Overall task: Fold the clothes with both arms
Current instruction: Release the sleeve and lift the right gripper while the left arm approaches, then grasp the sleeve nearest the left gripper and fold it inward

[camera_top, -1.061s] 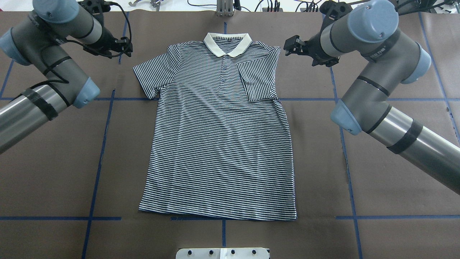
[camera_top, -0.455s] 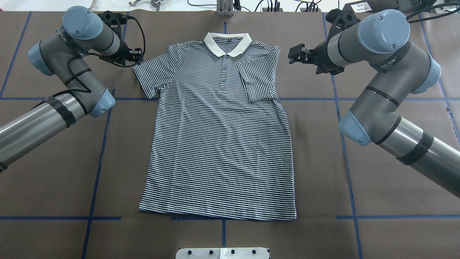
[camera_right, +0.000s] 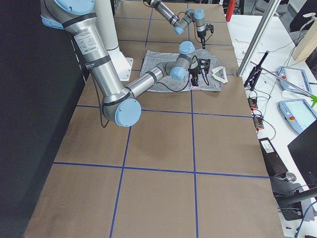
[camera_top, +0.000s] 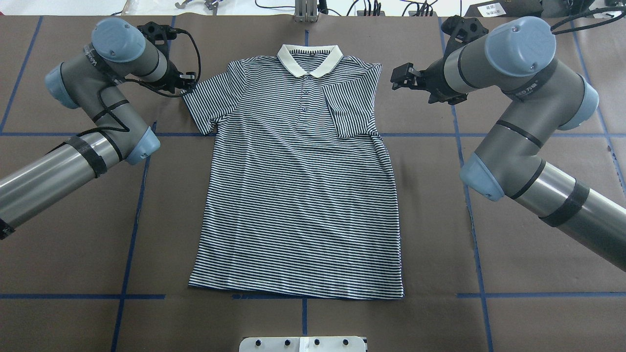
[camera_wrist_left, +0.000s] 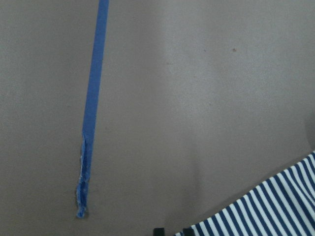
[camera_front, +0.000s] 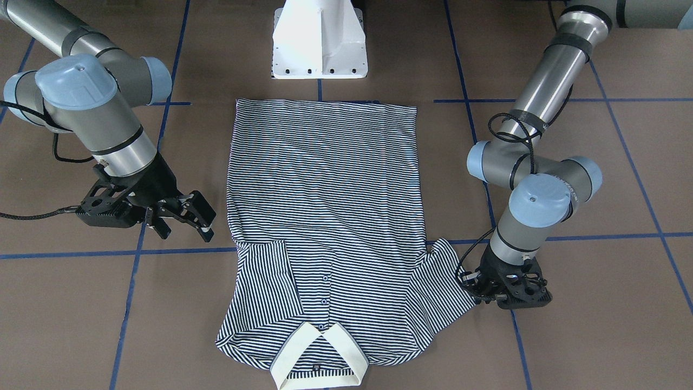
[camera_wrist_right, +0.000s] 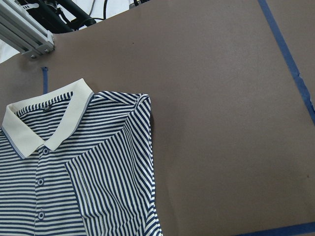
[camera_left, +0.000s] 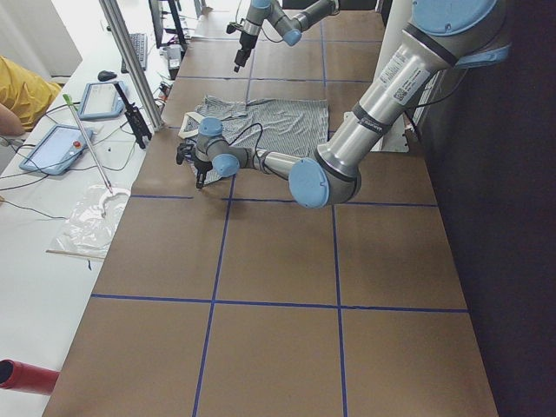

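Note:
The striped polo shirt (camera_top: 298, 195) lies flat and face up on the brown table, cream collar (camera_top: 309, 61) at the far edge. Its sleeve on my right side is folded in over the chest (camera_top: 349, 110); the other sleeve (camera_top: 210, 100) lies spread out. My left gripper (camera_top: 187, 82) points down at that sleeve's outer corner, also seen from the front (camera_front: 470, 283). Its fingertips show slightly apart at the bottom edge of the left wrist view, beside the sleeve edge (camera_wrist_left: 266, 211). My right gripper (camera_top: 397, 78) hangs open and empty just right of the shirt's shoulder, as the front view (camera_front: 184, 222) also shows.
The white pedestal base (camera_front: 319, 43) stands at the hem side. Blue tape lines (camera_top: 132, 234) grid the brown table cover. An aluminium post (camera_top: 305, 12) and cables lie beyond the collar. Tablets (camera_left: 61, 143) sit on the side bench.
My left arm has lowered its gripper to the spread sleeve's corner. My right gripper has barely shifted. The shirt has not moved.

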You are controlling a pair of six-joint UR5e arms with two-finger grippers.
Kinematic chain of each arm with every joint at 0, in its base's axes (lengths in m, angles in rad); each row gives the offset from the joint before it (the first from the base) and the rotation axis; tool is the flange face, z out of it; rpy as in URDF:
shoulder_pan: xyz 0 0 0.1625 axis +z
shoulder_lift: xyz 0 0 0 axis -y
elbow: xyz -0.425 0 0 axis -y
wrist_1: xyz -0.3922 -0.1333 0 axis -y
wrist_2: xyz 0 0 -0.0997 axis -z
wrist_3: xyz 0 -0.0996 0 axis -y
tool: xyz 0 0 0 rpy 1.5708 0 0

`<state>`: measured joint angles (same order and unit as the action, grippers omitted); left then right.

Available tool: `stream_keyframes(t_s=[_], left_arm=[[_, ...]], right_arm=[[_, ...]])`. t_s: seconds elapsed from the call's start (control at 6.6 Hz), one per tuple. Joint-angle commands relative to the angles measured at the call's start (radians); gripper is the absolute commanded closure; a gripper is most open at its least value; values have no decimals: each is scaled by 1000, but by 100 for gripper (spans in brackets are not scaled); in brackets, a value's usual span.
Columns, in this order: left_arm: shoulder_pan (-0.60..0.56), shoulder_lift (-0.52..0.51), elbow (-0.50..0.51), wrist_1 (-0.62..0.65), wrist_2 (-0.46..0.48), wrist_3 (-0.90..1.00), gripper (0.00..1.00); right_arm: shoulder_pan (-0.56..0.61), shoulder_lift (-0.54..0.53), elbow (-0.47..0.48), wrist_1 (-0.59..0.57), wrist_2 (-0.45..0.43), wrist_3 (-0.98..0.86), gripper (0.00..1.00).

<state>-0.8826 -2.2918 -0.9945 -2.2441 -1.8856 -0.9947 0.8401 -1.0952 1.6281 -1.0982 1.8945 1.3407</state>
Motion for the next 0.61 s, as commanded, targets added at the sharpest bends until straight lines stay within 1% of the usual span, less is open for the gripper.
stream_keyframes(t_s=[0.0, 0.3, 0.45], left_arm=[[1, -38, -4, 3, -9, -25, 100], [1, -107, -29, 12, -107, -169, 100], [38, -130, -61, 15, -109, -264, 100]], right_arm=[[-6, 0, -8, 1, 0, 0, 0], [-12, 1, -11, 1, 0, 0, 0], [-13, 3, -13, 1, 0, -1, 0]])
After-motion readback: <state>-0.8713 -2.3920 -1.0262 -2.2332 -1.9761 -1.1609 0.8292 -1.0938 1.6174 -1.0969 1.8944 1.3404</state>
